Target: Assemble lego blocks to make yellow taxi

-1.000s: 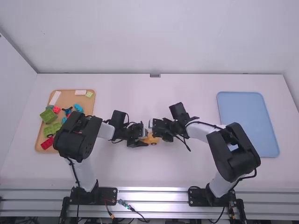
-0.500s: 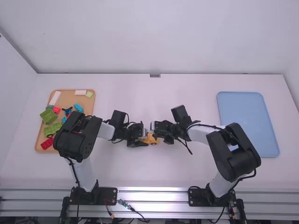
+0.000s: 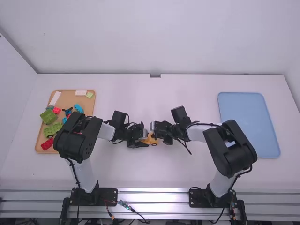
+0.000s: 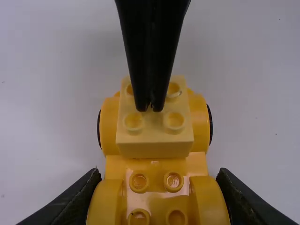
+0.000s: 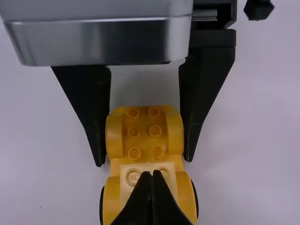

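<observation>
At mid-table in the high view my left gripper (image 3: 143, 140) and my right gripper (image 3: 155, 132) meet over the yellow car body (image 3: 153, 140). My left gripper (image 4: 158, 199) is shut on the car body, a finger on each flank of its orange-yellow end. A pale yellow 2x2 block (image 4: 154, 133) sits on the body's wheeled end, and the shut tips of the other gripper rest on its studs. In the right wrist view my right gripper (image 5: 151, 174) has its fingertips together on top of the pale yellow block (image 5: 126, 180), nothing visible between them.
An orange tray (image 3: 39, 136) with green, red, blue and white blocks lies at the left, partly under the left arm. A blue tray (image 3: 248, 124) lies at the right, beyond the right arm. Bare white table (image 3: 150, 173) surrounds the car.
My right gripper has shifted slightly toward the left and its arm's elbow has moved inward a little. The left arm has held still with the car body in its gripper.
</observation>
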You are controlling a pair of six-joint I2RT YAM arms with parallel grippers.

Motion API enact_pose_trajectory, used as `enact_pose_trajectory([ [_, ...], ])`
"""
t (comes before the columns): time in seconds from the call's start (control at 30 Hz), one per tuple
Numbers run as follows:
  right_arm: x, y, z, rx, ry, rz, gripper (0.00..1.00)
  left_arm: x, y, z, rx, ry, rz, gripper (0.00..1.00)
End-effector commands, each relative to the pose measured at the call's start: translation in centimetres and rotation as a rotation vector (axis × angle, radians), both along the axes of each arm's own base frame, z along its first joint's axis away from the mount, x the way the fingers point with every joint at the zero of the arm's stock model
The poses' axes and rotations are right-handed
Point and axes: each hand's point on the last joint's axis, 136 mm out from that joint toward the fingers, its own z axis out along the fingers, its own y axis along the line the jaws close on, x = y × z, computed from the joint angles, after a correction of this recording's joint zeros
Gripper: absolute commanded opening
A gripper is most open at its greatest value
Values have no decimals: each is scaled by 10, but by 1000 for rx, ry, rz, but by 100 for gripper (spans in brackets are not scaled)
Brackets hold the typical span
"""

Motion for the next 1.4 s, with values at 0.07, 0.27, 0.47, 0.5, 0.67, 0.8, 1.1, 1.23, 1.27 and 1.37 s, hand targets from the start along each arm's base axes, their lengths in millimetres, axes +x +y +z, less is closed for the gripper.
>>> enact_pose_trajectory([
  [0.07, -15, -12, -37, -91, 93, -19, 0, -13, 22, -42, 180, 72, 64, 41],
  [0.27, -17, -17, -51, -128, 123, -33, 0, -11, 22, -41, 178, 65, 65, 41],
  [0.47, -20, -25, -71, -190, 144, -51, 0, -11, 22, -41, 177, 65, 65, 41],
  [0.5, -21, -26, -74, -195, 151, -47, 0, -11, 22, -41, 178, 64, 66, 41],
  [0.67, -22, -28, -83, -194, 160, -46, 0, -11, 22, -41, 178, 65, 65, 41],
  [0.8, -20, -26, -79, -169, 167, -41, 0, -11, 22, -41, 177, 65, 66, 41],
  [1.1, 8, -14, -13, -127, 47, -49, 0, -11, 22, -41, 177, 65, 66, 44],
  [1.23, 26, -16, 15, -123, -45, -83, 0, -10, 22, -41, 176, 66, 69, 46],
  [1.27, 28, -16, 20, -121, -54, -95, 0, -9, 22, -41, 176, 68, 70, 46],
  [1.37, 39, -20, 31, -141, -78, -161, 0, -7, 21, -39, 177, 71, 70, 47],
])
